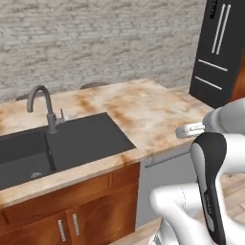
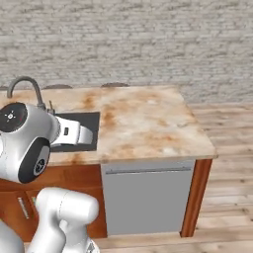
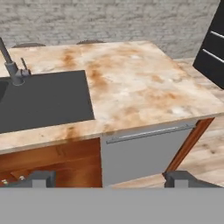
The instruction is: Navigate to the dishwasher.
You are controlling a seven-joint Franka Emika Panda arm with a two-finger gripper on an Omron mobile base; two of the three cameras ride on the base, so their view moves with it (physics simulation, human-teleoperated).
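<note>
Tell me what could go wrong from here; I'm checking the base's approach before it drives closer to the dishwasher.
1. The dishwasher sits right under the countertop edge; driving straight in, the raised arm could strike that overhang.
2. The open gripper already points at the bar handle; closing in further might bump it.
3. The black fridge stands to the right, so a wide swing that way could clip it.

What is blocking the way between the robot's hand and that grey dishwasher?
Nothing visible. In the hand view the dishwasher sits straight ahead under the counter, past the open gripper, with bare wooden floor before its front.
</note>
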